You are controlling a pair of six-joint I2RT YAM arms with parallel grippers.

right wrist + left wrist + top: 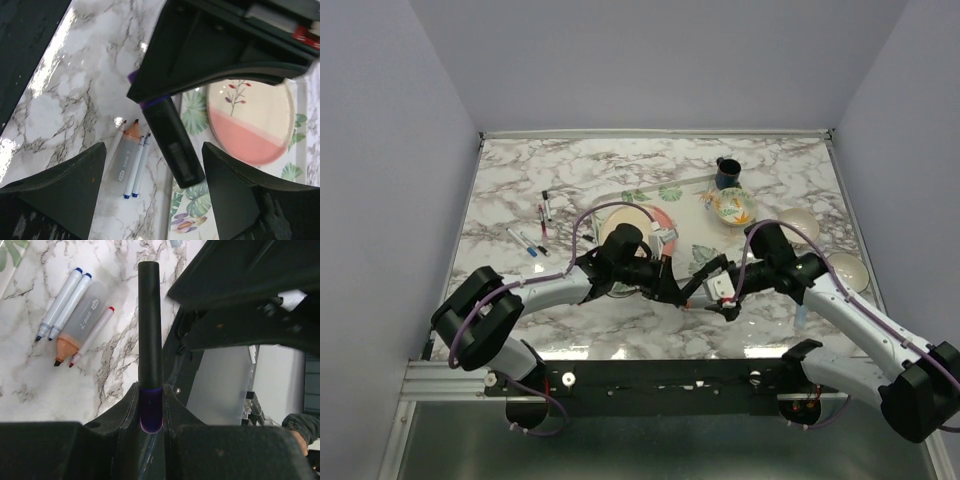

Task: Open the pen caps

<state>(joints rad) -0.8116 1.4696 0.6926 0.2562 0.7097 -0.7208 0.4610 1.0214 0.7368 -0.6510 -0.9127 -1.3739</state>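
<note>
Above the near middle of the worktop (620, 340), left gripper (151, 400) pinching the purple band of a black pen (149, 325), held off the surface. Right gripper (152, 165) spread wide on both sides of its free end, not touching. Further, toward the left edge, loose pens (87, 310) lying together, tips uncovered. Behind, a pink plate (250, 120).

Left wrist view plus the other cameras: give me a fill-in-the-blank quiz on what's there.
1. The left tool is shut on a long black plastic pen with a ___ band at its gripped end.
2. On the marble table, the translucent plastic highlighter narrows to an ___ end.
3. The right tool is ___, touching nothing.
4. The round ceramic plate is cream and ___.
Missing: purple, orange, open, pink.
</note>
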